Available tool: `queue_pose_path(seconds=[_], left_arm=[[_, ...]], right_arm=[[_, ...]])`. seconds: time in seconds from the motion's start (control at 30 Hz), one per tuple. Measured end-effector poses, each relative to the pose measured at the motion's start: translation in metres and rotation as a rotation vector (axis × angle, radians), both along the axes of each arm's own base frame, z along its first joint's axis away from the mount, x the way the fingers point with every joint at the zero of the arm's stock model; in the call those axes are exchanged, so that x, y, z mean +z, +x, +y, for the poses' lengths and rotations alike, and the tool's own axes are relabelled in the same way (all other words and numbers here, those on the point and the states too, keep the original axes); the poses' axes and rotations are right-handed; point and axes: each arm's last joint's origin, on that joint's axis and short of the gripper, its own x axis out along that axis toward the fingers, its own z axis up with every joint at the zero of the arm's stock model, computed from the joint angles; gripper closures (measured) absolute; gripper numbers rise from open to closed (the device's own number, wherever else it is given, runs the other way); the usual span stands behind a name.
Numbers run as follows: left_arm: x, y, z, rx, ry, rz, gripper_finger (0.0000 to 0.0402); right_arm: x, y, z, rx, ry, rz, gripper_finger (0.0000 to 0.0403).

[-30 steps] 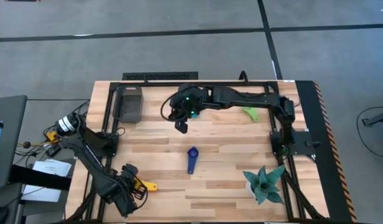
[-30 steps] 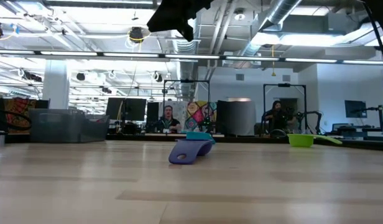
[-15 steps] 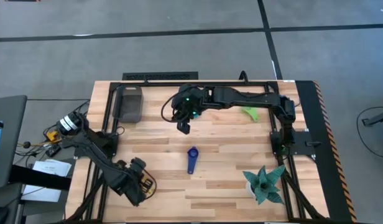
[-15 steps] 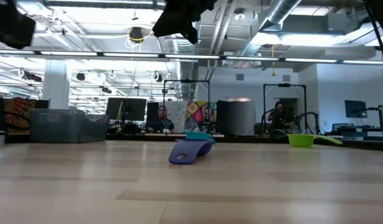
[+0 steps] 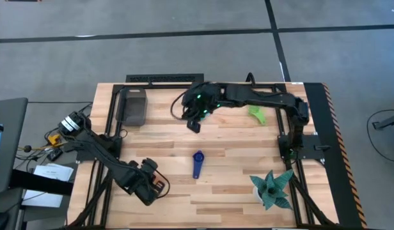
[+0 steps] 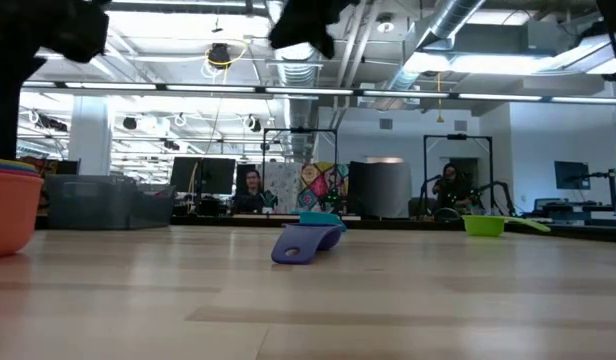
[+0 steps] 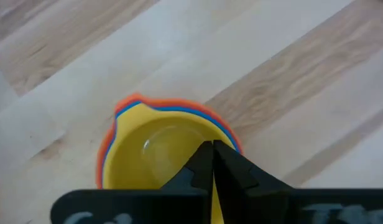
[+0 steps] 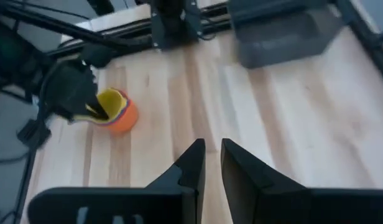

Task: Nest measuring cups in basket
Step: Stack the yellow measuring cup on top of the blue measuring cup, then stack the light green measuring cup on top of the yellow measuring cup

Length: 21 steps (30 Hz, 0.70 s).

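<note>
My left gripper is near the table's near left edge, shut on a nested stack of cups. The stack has yellow innermost, a blue rim around it and orange outside. It also shows in the right wrist view and at the low view's left edge. My right gripper hangs high above the table's middle, slightly open and empty. A blue cup lies mid-table, with a light-blue edge above it. A green cup rests at far right. The grey basket stands at far left. My left gripper is shut at the rim side of the stack, where the yellow cup's edge meets the fingers. The fingers themselves hide the pinched part. They come from above, slanting down from the table's left. The stack stays upright and open upward; whether it touches the table cannot be told.
A teal spiky plant stands at the near right corner. A black metal frame borders the tabletop. Cables and a camera unit lie off the left edge. Bare wood lies between the stack, the blue cup and the basket.
My left gripper has travelled toward the table's right along the near edge, taking the cup stack with it, and the stack has come into the low view at its left edge. My right gripper has drifted a little toward the right and far edges.
</note>
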Motion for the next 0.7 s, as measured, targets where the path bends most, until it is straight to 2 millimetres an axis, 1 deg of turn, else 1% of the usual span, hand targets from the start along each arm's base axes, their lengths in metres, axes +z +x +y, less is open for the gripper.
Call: queue_pose_path(seconds=[0.1, 0.23, 0.37, 0.5, 0.7], left_arm=[[0.012, 0.000, 0.004, 0.009, -0.023, -0.036, 0.0402], [0.028, -0.002, 0.016, 0.045, -0.007, -0.113, 0.0398], [0.043, 0.003, 0.035, 0.085, 0.052, -0.205, 0.0382], [0.049, 0.015, 0.058, 0.084, 0.097, -0.223, 0.0353], [0.053, 0.039, 0.088, 0.092, 0.124, -0.288, 0.0304]], right_arm=[[0.016, -0.021, -0.003, 0.009, -0.048, 0.027, 0.0327], [0.029, -0.053, -0.004, -0.005, -0.158, 0.133, 0.0327], [0.033, -0.085, -0.012, -0.065, -0.197, 0.187, 0.0327], [0.018, -0.122, -0.029, -0.184, -0.152, 0.212, 0.0327], [-0.029, -0.186, -0.061, -0.463, -0.020, 0.299, 0.0327]])
